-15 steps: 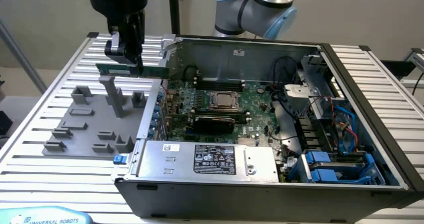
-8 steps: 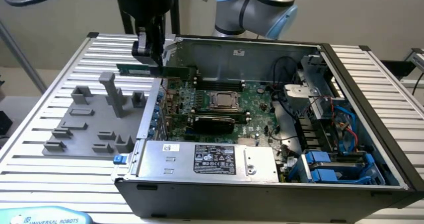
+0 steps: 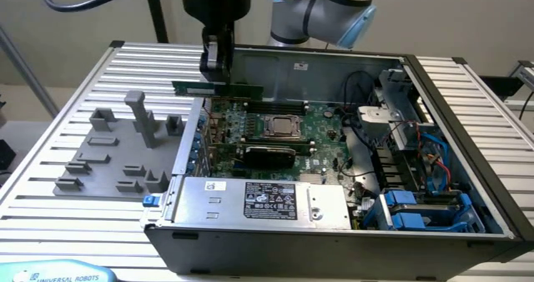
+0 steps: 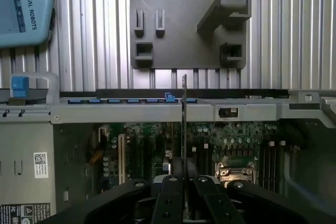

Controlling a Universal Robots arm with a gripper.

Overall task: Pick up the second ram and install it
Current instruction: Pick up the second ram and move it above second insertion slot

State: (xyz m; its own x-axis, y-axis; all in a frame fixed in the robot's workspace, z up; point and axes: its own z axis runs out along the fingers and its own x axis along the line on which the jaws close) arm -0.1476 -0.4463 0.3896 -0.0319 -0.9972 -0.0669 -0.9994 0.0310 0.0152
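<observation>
Gripper: the gripper [image 3: 217, 75] hangs from the arm over the far corner of the open computer case [image 3: 467, 169], on the exterior view's left.
Jaws: closed on the second ram, pinching its upper edge near the middle of its length.
Second ram: the second ram [image 3: 219, 89] is held in the air below the jaws, clear of the motherboard [image 3: 327, 116] and not yet seated in any slot.
Long axis: level, running from the exterior view's left to its right, roughly along the case's far wall. Both ends stick out past the jaws, the end on the right reaching further.
Wrist view: the stick appears edge-on as a thin dark line between the two fingers, crossing the case's side wall, with the board below it.
Relation that matters: the stick's free lower edge faces down toward the motherboard, and the CPU socket [image 3: 284, 127] lies nearer the camera than the stick. Whether the stick lines up with a memory slot cannot be told.
Fixture: the gray fixture [image 3: 109, 151] sits on the table [image 3: 75, 88] just beside the case, on the exterior view's left.
Progress: judged from this, the pick-up is done and the installing is not.
</observation>
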